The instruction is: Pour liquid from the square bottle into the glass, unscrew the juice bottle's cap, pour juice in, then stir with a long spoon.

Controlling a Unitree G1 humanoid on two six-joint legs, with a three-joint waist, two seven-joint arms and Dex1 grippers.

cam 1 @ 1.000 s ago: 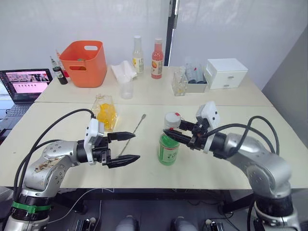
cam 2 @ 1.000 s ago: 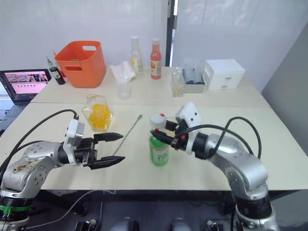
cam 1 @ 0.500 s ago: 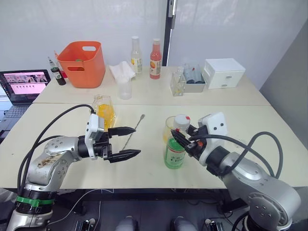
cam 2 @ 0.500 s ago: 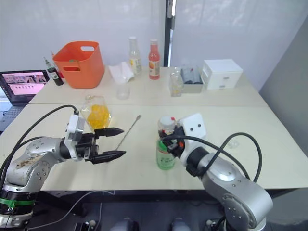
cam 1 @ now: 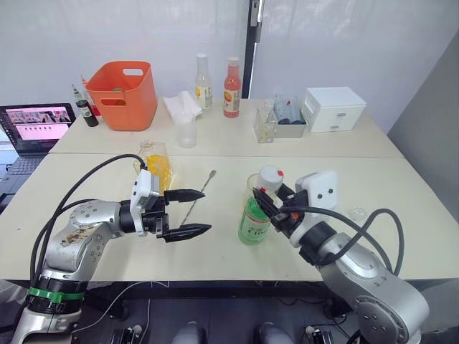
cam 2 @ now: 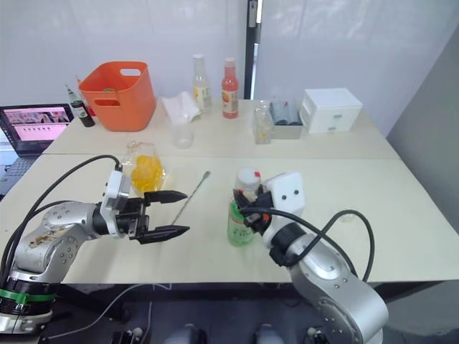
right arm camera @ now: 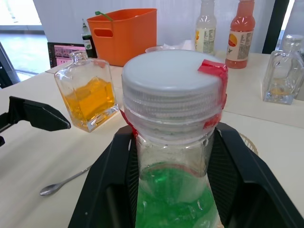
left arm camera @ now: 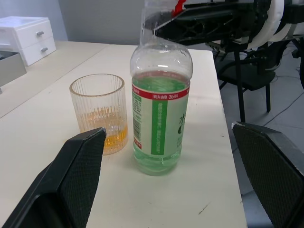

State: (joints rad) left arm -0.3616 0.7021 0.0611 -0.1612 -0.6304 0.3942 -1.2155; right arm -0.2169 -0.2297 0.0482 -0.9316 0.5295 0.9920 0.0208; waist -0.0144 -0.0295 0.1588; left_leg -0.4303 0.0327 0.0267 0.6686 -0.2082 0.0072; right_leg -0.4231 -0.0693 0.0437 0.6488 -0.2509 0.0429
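At the near edge of the surface [cam 1: 215, 251], my left claw [cam 1: 188, 213] hovers with its fingers spread wide, holding nothing. My right claw [cam 1: 264, 206] pinches the neck of the juice bottle [cam 1: 252, 218], just under the cap [right arm camera: 174, 83], which is screwed on; the bottle tilts slightly and holds green liquid. The glass [left arm camera: 100, 112], ribbed, stands just beside the bottle with a little orange liquid at its bottom. Between my claws the long spoon [cam 1: 199, 193] lies flat, its bowl pointing toward me. Beyond my left claw stands the square bottle [cam 1: 157, 165], part full of orange-yellow liquid. Farther back stands an orange basket [cam 1: 127, 93].
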